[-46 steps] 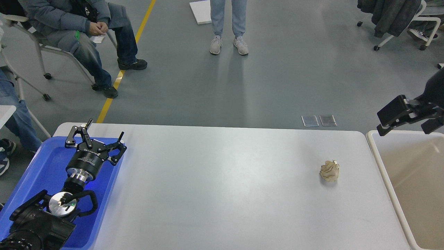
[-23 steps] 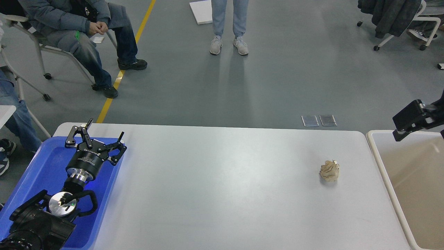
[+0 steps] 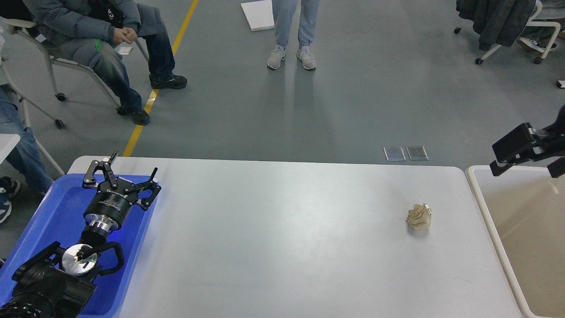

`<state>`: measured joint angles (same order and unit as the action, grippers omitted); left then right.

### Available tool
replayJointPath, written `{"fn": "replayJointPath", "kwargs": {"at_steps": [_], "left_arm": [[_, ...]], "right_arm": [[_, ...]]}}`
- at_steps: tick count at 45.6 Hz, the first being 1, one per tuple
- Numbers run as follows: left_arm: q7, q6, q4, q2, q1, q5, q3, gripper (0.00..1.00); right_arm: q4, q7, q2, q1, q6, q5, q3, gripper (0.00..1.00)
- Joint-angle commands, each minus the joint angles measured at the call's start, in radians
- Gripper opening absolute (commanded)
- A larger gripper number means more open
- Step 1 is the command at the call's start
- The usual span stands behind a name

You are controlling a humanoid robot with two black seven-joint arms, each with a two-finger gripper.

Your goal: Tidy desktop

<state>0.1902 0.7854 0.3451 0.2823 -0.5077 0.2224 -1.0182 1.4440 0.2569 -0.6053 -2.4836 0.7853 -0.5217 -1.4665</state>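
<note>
The desktop (image 3: 282,238) is a large light-grey tabletop that fills the lower half of the head view. A crumpled beige paper ball (image 3: 419,217) lies on it near the right end. My left gripper (image 3: 135,162) is open and empty, and hovers over the far corner of the blue tray (image 3: 57,212) at the left. My right gripper (image 3: 507,154) comes in from the right edge, above the far-left corner of the beige bin (image 3: 481,198). It is dark and side-on, with its fingers wide apart. It is well up and to the right of the paper ball.
The blue tray overhangs the desk's left end and the beige bin stands against its right end. People sit and stand on the grey floor beyond the desk, with wheeled chairs at the far left and far right.
My right gripper first drew back to the right, then came a little way back to the left. The left arm and the paper ball have not moved.
</note>
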Motion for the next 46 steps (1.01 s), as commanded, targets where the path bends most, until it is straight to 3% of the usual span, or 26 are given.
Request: {"fn": "replayJointPath", "kwargs": {"at_steps": [1,46], "left_arm": [[0.0,0.0,0.0,0.0,0.0,0.0,0.0,1.0],[0.0,0.0,0.0,0.0,0.0,0.0,0.001,1.0]], "right_arm": [[-0.001,-0.001,-0.022,0.003,0.0,0.0,0.035,1.0],[0.003,-0.001,-0.03,0.022,0.0,-0.018,0.021,1.0]]}}
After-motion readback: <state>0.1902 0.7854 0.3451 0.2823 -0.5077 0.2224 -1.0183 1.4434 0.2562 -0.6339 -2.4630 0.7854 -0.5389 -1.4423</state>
